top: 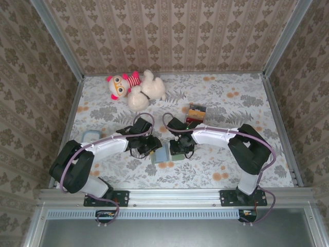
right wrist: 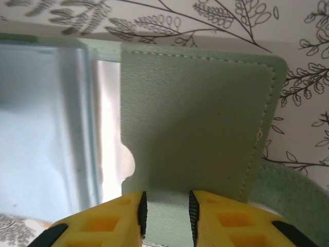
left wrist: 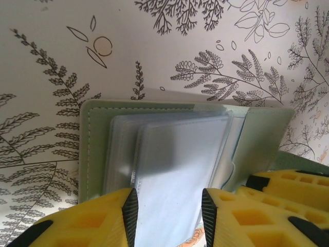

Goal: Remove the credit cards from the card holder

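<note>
Top external view: we see the card holder [top: 163, 156] lying open on the table [top: 231, 113], near the front centre. The left gripper [left wrist: 168, 206] straddles its clear sleeves with fingers apart; we cannot tell whether they clamp. The right gripper [right wrist: 165, 203] is over the holder's green flap, fingers apart.
</note>
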Robot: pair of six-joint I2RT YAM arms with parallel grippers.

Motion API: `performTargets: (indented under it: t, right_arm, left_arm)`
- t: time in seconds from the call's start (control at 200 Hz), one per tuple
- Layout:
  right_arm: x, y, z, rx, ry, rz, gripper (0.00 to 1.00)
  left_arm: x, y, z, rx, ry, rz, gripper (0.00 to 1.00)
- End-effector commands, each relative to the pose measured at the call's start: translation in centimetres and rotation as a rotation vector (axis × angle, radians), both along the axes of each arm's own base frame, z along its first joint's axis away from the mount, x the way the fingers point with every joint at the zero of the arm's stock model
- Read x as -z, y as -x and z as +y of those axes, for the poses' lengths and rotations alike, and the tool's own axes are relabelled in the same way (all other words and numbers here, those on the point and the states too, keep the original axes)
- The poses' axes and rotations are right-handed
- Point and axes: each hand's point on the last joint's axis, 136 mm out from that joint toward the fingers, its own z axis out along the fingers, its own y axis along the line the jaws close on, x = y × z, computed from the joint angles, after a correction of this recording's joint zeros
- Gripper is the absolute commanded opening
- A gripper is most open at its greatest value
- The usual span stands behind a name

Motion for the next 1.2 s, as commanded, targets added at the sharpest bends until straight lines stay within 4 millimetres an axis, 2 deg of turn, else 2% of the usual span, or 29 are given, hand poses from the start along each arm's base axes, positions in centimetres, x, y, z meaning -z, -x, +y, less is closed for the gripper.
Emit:
performTargets:
  t: [0.0, 0.34, 0.525, 0.935, 1.195]
  right_arm:
    - [1.4, 0.7, -0.8, 0.020, 0.028, 0.044, 0.32]
    - [3.4, 0.9, -0.9, 0.027, 0.045, 0.069, 0.32]
    - [3.9, 1.1, -1.1, 0.029, 0.044, 0.082, 0.32]
    - [4.0, 1.2, -0.8, 0.029, -0.007, 0.105, 0.29]
    - [3.5, 0.8, -0.6, 0.041, -0.041, 0.099, 0.29]
  left_arm:
    - [0.6, 0.4, 0.6, -0.016, -0.024, 0.034, 0.41]
    - [1.4, 1.1, 1.1, -0.007, -0.066, 0.075, 0.44]
    - [1.2, 0.9, -0.1, 0.026, -0.031, 0.072, 0.42]
    - [-1.9, -0.3, -3.3, 0.109, 0.132, -0.025, 0.39]
    - [-3.1, -0.4, -4.2, 0.141, 0.179, -0.063, 0.39]
